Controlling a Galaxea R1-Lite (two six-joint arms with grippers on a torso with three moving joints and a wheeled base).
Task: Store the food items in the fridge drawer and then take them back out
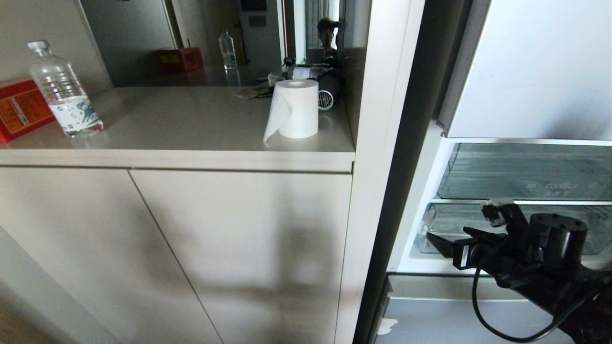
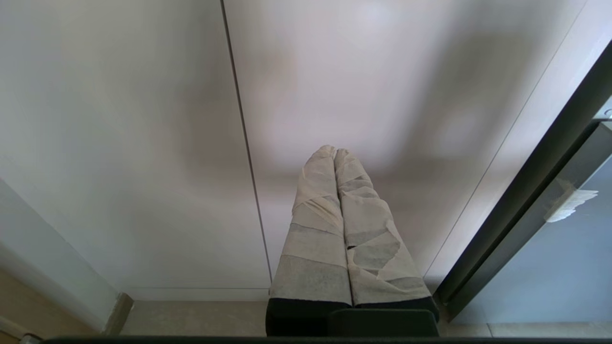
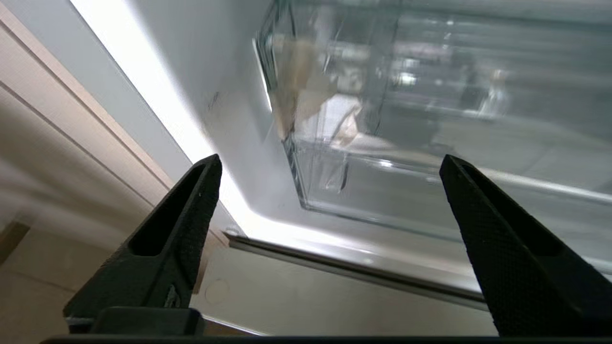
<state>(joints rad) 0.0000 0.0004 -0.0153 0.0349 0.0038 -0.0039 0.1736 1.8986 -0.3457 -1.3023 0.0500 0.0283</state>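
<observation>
A water bottle (image 1: 64, 91) is standing at nine o'clock on the worktop (image 1: 191, 124), with a paper roll (image 1: 295, 110) at its three o'clock end. The left gripper (image 2: 333, 152) is pointing at a cabinet door (image 2: 382, 95), its taped fingers (image 2: 315, 229) pressing together. At four o'clock, the right gripper (image 1: 437, 241) is hanging with fingers (image 3: 177, 239) spread wide and empty, just before the fridge drawer (image 1: 454, 224), sitting under the lettered bin (image 1: 526, 172).
</observation>
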